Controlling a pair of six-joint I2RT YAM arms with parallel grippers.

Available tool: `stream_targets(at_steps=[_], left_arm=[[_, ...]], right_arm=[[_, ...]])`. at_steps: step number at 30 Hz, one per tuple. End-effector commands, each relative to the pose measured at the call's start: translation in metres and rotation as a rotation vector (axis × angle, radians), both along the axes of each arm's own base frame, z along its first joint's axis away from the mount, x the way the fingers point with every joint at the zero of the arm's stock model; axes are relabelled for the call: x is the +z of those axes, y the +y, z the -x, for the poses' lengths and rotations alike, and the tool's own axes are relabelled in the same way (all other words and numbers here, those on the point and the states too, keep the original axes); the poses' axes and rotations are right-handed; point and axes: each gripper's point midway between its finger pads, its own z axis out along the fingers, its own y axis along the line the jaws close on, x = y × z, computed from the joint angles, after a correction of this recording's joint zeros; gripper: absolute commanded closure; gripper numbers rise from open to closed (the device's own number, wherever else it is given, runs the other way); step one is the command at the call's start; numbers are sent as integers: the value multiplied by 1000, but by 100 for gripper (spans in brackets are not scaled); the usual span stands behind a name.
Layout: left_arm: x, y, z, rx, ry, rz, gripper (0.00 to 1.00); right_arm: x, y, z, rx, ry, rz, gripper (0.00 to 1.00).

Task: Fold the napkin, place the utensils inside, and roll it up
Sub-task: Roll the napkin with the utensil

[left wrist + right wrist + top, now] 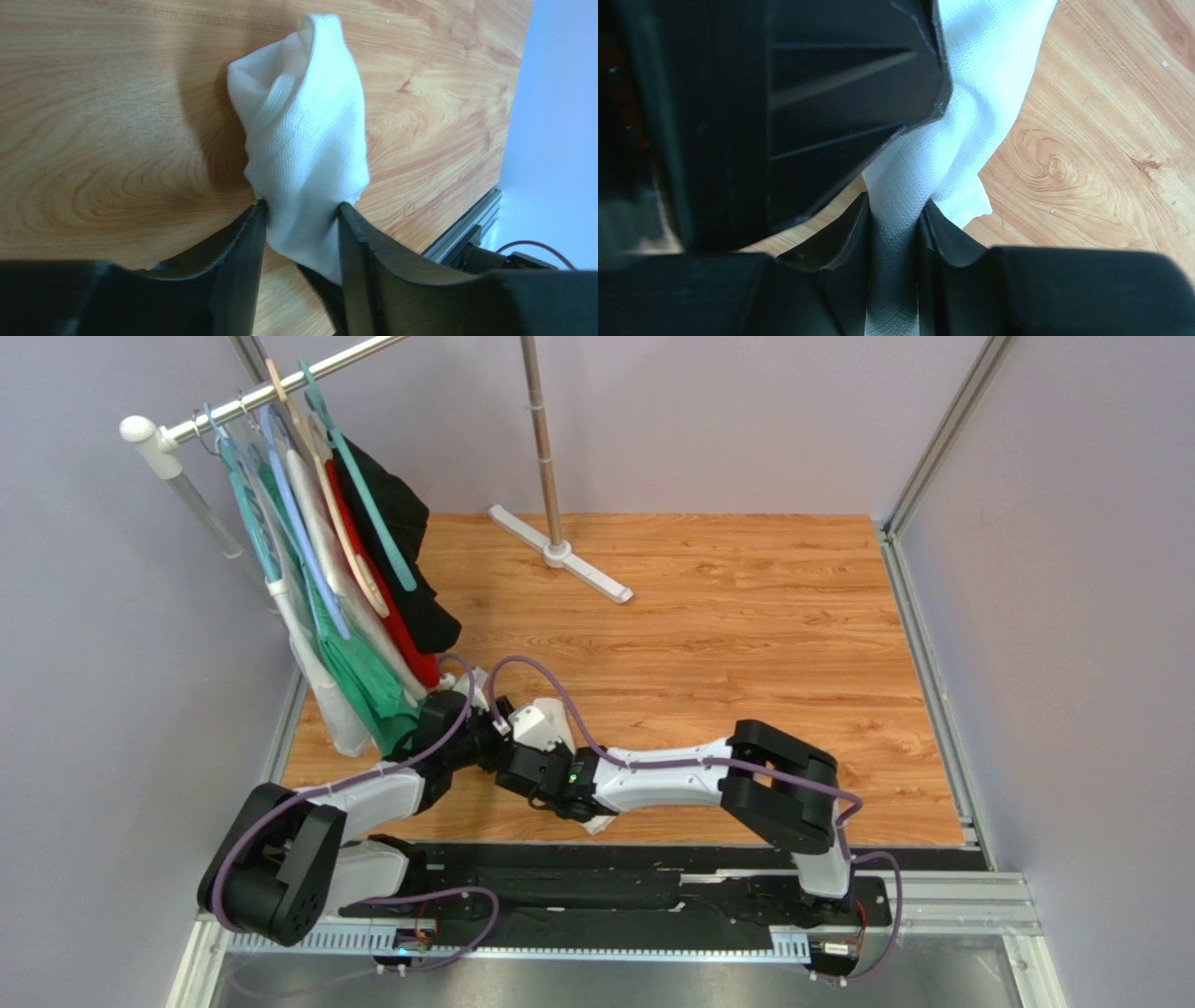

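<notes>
- Both arms reach toward the left side of the wood-grain counter [730, 616]. Their wrists meet just beside the garments [351, 616] hanging from the rail [281, 375].
- The napkin [302, 126] is white and bunched into a crumpled, twisted column, not spread flat. It sits between the 2 pincers where they meet.
- On the left pincer [302, 207], the 2 dark fingers stand apart with cloth filling the gap and touching both inner faces. Cannot tell whether they press it or merely flank it.
- The right pincer [895, 204] is clenched on the napkin. Its fingers are nearly together, with a thin fold squeezed between them (the fold looks grey down in the shaded gap).
- In the right wrist view, the rest of the cloth fans up and to the right over the wood, with 1 loose corner sticking out.
- In the left wrist view, the napkin throws a soft shadow on the wood to its left. Cannot tell whether the cloth touches the counter.
</notes>
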Motion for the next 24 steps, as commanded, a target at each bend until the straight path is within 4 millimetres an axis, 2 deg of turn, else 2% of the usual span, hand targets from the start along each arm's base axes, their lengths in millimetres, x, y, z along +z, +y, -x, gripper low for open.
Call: stream_targets(at_steps=[1,2,3,4,5,6,7,8,10,11,13,14,16,17,18,22,24], left_arm=[[10,1,-6,-2,-27,-18,26],[9,2,-5,-1,-22,-26,23],[13,2,-6,1,-33,-23,20],[16,2,-7,2,-42,-19,19],[17,2,-6,0,-42,-21,18],[24,3,-7,4,-65,-18,15],[27,4,-9,9,-72,-21,15],[26,9,-9,19,-68,-43,14],[35,13,-11,27,-95,-50,14],[33,18,-11,32,-91,-62,13],[39,20,-11,33,-109,-55,13],[40,20,-10,23,-121,-52,13],[48,17,-9,5,-153,-38,13],[50,15,-8,-18,-164,-30,13],[52,13,-7,-30,-169,-24,13],[60,4,-4,-92,-202,15,13],[63,2,-4,-108,-214,21,13]], right_arm=[[-12,-20,-1,-47,126,-63,79],[-9,-20,-8,-63,140,-110,81],[-3,-16,-3,-44,196,-169,83],[-9,-25,-1,-58,231,-181,85],[-6,-26,-10,-78,245,-228,87],[-7,-28,-7,-71,285,-253,88],[-4,-33,-8,-75,297,-275,88],[-1,-36,-17,-94,300,-309,88],[7,-37,-18,-84,341,-370,88],[5,-44,-26,-116,353,-403,88],[8,-43,-21,-100,431,-479,88],[8,-48,-30,-129,438,-526,88],[10,-47,-28,-126,499,-589,88],[13,-47,-39,-138,491,-636,88],[12,-47,-35,-137,531,-660,88],[10,-52,-45,-174,568,-719,88],[4,-57,-50,-205,579,-718,87]])
